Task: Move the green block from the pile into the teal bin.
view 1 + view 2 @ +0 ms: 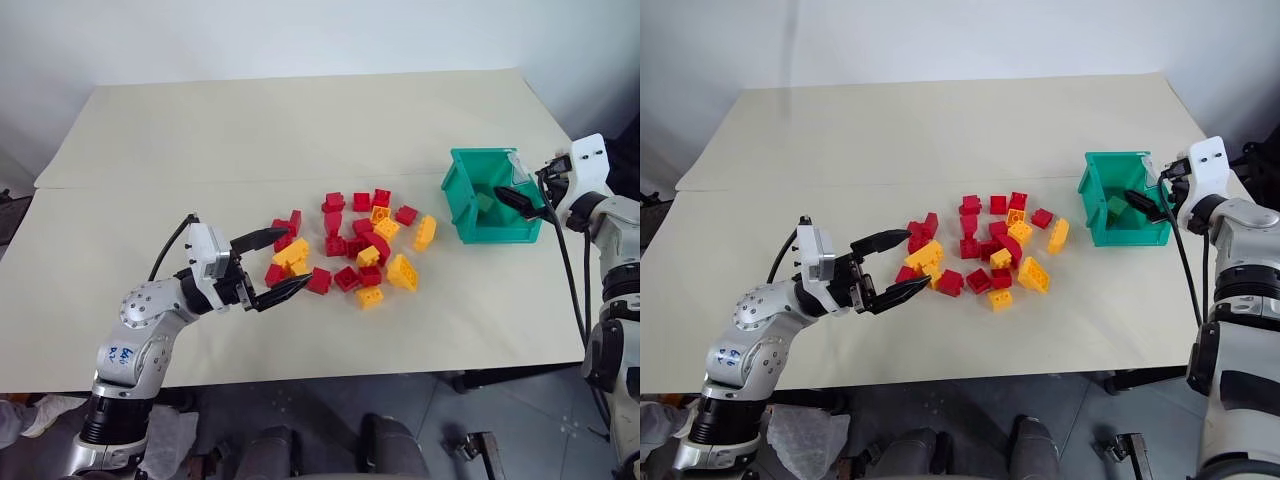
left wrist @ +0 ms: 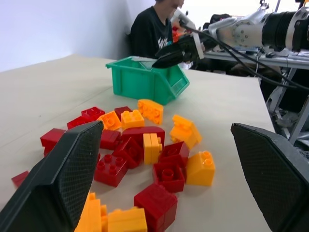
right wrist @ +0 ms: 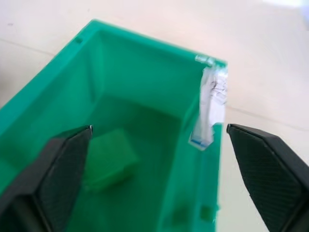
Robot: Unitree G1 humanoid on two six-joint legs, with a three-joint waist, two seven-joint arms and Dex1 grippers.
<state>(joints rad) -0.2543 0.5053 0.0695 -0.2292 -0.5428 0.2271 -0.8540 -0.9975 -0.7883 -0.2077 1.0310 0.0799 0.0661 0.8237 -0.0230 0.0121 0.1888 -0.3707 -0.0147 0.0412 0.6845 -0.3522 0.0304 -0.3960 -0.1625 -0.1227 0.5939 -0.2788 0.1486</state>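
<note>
- Green block (image 3: pixel 110 159) lies on the floor of the teal bin (image 1: pixel 462 192), loose between the spread fingers of the right pincer (image 1: pixel 523 203), touching neither that I can see.
- Right pincer hangs at the bin's open top with its jaws wide apart and nothing in them; in the head view the bin sits at about three o'clock from the pile (image 1: pixel 355 250), well apart from it.
- Left pincer (image 1: pixel 272 265) hovers at the pile's nine o'clock edge, jaws parted and empty, one fingertip just beside a red brick (image 1: pixel 276 274).
- Judged from this, the drop is made and what remains is clearing the right arm out cleanly.
- To do that well, I would lift the right pincer straight up out of the bin before swinging it away, keeping the jaws spread so neither finger drags the block back up the wall.
- Watch the white label (image 3: pixel 210 108) at the bin's corner: it stands close to one finger, and a sideways exit could snag it or nudge the light bin across the worktop (image 1: pixel 250 130).
- Keep the left pincer clear of the bricks; a brush there would scatter the pile for no gain.
- A person (image 2: pixel 154 24) sits beyond the worktop's right side, well apart from both arms.
</note>
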